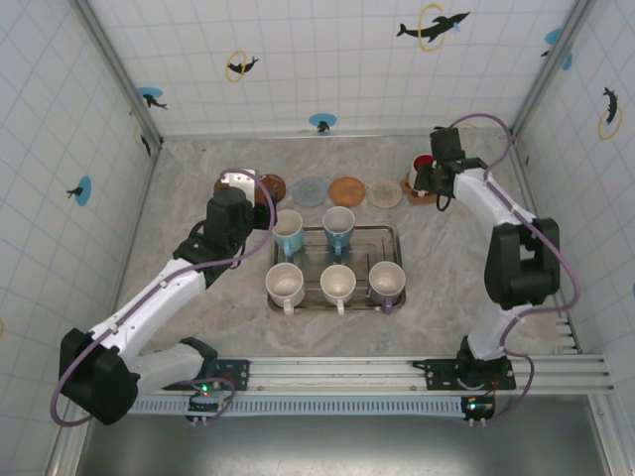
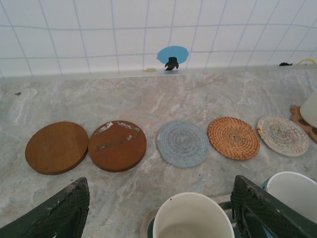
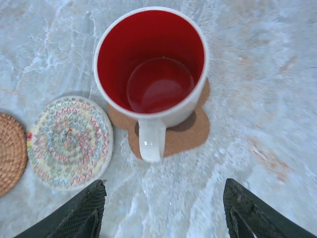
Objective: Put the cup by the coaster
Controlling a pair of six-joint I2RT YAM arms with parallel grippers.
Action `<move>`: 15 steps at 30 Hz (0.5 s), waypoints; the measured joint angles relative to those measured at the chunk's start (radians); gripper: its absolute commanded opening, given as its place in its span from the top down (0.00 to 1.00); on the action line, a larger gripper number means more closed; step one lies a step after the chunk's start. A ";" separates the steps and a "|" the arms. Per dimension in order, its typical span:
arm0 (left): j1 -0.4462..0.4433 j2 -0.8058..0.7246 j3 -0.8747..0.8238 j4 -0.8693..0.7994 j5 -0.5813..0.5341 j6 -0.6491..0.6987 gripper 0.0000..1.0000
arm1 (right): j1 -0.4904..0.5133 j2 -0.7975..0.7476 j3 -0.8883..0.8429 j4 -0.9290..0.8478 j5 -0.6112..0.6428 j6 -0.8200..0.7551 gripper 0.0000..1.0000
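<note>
As the red-lined white ceramic mug is resting on the far-right brown cork coaster, the right gripper is being held open, empty; the left gripper is being spread empty over a light-blue cup, presumably for grasping.

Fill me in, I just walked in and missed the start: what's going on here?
The right end effector hangs open above a red-lined mug that stands on a brown coaster at the right end of the coaster row; it holds nothing. The left end effector, also open, hovers by the back-left cup of five in the metal tray. The five other coasters are bare.
</note>
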 measured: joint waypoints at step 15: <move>0.000 0.056 0.042 -0.048 -0.018 -0.006 0.26 | 0.223 -0.338 -0.234 0.328 0.158 0.199 0.35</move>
